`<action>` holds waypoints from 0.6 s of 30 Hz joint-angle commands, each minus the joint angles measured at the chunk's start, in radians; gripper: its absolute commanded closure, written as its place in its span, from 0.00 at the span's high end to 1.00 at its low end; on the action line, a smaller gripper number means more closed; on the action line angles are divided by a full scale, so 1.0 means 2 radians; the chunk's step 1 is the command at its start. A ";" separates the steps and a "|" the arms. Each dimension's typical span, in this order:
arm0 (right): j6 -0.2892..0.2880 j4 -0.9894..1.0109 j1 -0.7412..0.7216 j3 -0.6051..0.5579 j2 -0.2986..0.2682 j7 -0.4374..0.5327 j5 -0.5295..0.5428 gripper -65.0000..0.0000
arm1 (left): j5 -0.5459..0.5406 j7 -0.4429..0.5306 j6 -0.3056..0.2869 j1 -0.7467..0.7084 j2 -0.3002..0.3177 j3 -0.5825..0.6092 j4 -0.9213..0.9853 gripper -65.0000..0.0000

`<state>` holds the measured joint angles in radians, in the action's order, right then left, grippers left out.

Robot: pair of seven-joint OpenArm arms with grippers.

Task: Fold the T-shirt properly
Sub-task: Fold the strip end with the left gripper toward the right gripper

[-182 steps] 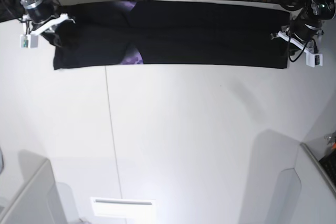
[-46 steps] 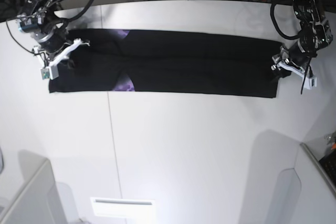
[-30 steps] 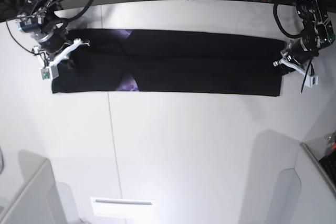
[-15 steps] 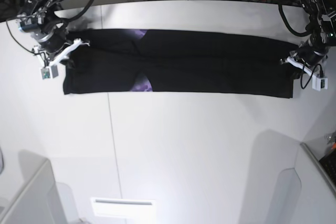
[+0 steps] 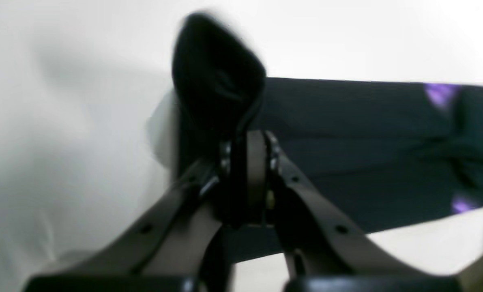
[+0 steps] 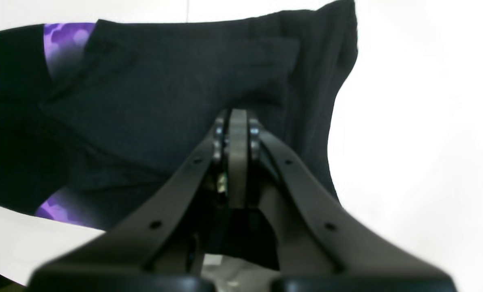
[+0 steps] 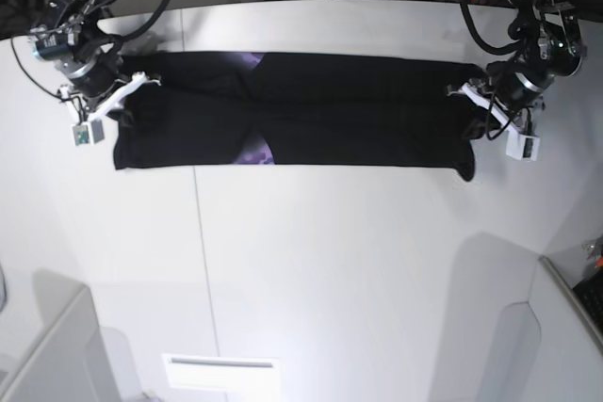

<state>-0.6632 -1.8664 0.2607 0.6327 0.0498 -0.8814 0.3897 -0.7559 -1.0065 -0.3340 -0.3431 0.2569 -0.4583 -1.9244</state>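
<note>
Showing black cotton T-shirt (image 5: 346,154) folded into long band on white tabletop (image 5: 83,162). Raised in bunched black fold just beyond dark metal two-fingered left gripper (image 5: 247,142). Pinched between closed fingertips. Bearing small purple printed patches (image 5: 442,95) toward right side. Blurred in places.

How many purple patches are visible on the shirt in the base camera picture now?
2 on the shirt: one at its far edge, one at its near edge. More may be hidden inside the folds.
</note>
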 commanded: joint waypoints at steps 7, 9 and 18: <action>-0.001 -0.009 -0.003 0.001 -0.004 0.010 0.009 0.00 | -0.002 0.009 0.028 0.012 -0.015 0.056 -0.006 0.00; -0.001 -0.009 -0.003 0.001 -0.004 0.010 0.009 0.00 | -0.002 0.009 0.031 0.018 -0.018 0.074 -0.006 0.00; -0.001 -0.009 -0.003 0.002 -0.004 0.010 0.009 0.00 | -0.001 0.008 0.074 0.048 -0.028 0.153 0.001 0.00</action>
<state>-0.6632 -1.8660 0.2604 0.6327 0.0494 -0.8829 0.3901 -0.7414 -1.0069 -0.1787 -0.2604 0.1921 -0.1478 -1.9064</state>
